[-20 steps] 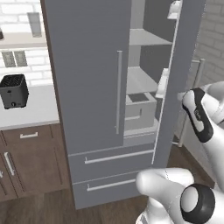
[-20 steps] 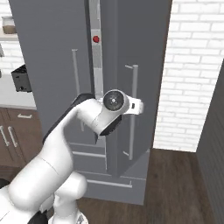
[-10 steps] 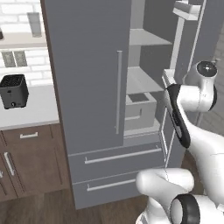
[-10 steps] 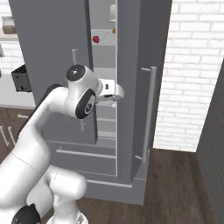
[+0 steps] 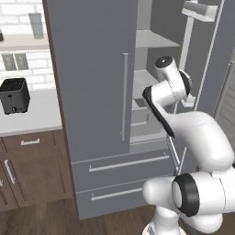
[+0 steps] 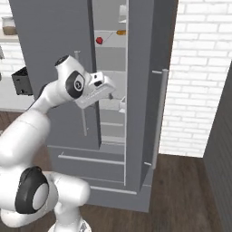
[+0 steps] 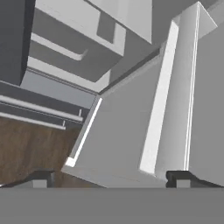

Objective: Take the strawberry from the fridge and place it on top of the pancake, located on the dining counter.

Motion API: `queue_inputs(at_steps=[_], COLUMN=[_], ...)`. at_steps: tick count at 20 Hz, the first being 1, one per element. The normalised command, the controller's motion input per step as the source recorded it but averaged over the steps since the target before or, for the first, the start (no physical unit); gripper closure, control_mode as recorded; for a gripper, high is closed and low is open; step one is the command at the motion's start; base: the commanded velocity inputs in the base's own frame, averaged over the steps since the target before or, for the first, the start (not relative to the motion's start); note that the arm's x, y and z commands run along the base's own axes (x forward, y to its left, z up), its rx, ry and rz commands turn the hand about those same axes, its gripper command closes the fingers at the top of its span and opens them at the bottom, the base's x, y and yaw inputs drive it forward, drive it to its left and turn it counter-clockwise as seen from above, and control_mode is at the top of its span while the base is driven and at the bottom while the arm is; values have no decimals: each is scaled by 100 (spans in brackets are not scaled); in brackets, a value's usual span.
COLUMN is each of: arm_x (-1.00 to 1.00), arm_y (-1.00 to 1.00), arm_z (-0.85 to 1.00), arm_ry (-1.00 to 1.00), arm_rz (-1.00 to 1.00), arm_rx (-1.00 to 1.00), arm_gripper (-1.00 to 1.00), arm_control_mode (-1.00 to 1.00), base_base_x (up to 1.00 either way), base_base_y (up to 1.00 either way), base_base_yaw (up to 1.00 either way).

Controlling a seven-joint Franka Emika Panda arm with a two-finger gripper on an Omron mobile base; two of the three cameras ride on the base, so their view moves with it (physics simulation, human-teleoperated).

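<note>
The grey fridge (image 5: 92, 92) has its left door closed and its right door (image 6: 145, 90) swung wide open. A small red strawberry (image 6: 99, 40) lies on an upper shelf inside. My gripper (image 6: 111, 89) hangs in front of the open compartment, below the strawberry and well apart from it. In the hand view my gripper (image 7: 110, 179) is open, its two dark fingertips (image 7: 39, 179) spread wide with nothing between them, facing the inner side of the open door. The pancake and the dining counter are out of view.
An orange-brown item (image 6: 121, 32) sits on the shelf right of the strawberry. A black toaster (image 5: 13, 95) stands on the white worktop (image 5: 36, 117) over brown cabinets (image 5: 27, 170). A white brick wall (image 6: 199, 68) lies beyond the open door's handle (image 6: 158, 118).
The right fridge door has swung from partly open to wide open. My gripper has come away from the door's handle, opened, and moved left to the front of the open compartment.
</note>
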Motion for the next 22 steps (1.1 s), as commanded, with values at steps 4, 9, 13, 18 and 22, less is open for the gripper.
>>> queue_inputs(at_steps=[4,9,13,18,22], arm_x=[63,25,22,13,0], arm_y=[-38,-62,-61,-67,-47], arm_z=[-64,-43,-35,-27,-1], arm_ry=[4,0,0,0,-2], arm_rz=[0,0,0,0,0], arm_rx=[-26,-11,-8,-3,0], arm_gripper=[-100,-100,-100,-100,-100], arm_control_mode=[-100,-100,-100,-100,-100], base_base_x=[0,0,0,0,0], base_base_y=[0,0,0,0,0], base_base_yaw=[0,0,0,0,0])
